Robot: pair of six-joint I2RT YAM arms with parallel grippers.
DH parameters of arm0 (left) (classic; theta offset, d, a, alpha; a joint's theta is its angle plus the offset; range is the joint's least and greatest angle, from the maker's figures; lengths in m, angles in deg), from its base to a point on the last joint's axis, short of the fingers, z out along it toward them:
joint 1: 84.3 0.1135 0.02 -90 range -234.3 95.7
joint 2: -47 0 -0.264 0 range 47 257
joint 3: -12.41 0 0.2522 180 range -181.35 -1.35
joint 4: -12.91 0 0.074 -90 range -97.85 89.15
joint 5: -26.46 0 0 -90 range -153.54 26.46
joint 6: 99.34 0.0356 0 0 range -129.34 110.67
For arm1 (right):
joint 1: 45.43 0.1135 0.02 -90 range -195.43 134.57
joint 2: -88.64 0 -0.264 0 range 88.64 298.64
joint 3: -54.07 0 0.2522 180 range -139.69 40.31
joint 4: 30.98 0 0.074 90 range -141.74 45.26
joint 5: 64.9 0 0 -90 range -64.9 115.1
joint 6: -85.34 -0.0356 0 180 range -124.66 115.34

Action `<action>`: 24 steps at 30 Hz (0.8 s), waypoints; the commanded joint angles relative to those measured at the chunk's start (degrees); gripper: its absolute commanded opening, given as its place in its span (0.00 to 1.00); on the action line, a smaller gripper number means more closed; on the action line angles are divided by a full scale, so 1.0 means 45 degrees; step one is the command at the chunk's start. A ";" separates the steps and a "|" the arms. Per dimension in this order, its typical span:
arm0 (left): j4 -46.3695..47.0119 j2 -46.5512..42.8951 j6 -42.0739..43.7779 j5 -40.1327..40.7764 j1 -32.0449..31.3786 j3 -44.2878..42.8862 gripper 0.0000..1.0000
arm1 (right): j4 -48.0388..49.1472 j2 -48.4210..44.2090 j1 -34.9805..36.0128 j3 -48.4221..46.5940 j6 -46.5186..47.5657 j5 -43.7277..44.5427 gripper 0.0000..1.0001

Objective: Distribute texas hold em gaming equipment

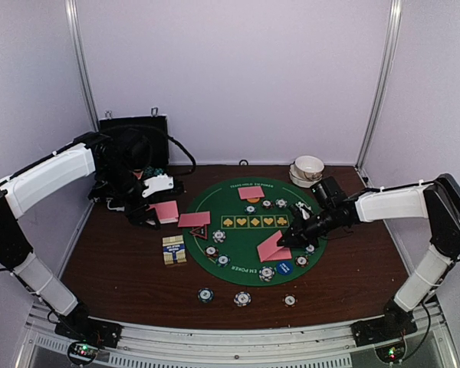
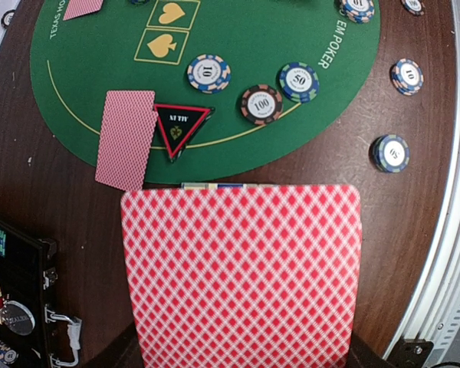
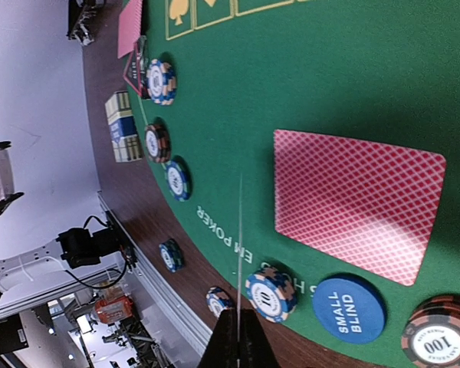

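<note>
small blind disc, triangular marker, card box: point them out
small blind disc point(image 3: 349, 309), right wrist view, blue face centre
triangular marker point(image 2: 180, 126), left wrist view, black centre
card box point(image 1: 174, 250), top external view, top face

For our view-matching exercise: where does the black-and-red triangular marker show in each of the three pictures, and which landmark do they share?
Top external: marker left of centre, at the left edge of the mat.
Left wrist: marker upper middle, at the mat's edge.
Right wrist: marker top left, next to a chip.
Shared landmark: the card lying beside it.
</note>
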State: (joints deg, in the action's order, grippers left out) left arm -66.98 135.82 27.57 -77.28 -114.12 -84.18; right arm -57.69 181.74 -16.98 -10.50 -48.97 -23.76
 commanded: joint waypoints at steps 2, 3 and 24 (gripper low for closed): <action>0.0004 -0.0440 0.0069 -0.0262 0.0048 -0.0110 0.00 | -0.2392 0.0200 -0.0092 -0.0388 0.1699 0.1422 0.09; -0.0017 -0.0455 0.0079 -0.0255 0.0046 -0.0110 0.00 | -0.2915 0.0145 -0.0101 -0.0531 0.1952 0.1727 0.15; -0.0123 -0.0522 -0.0107 -0.0567 0.0045 -0.0093 0.00 | -0.5354 0.2635 0.1520 -0.6621 0.3965 0.3996 0.55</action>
State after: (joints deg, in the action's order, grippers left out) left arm -67.42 135.42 27.53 -77.81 -114.12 -84.18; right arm -86.19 190.04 -13.38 -37.30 -30.37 -4.87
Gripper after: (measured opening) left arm 0.673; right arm 0.534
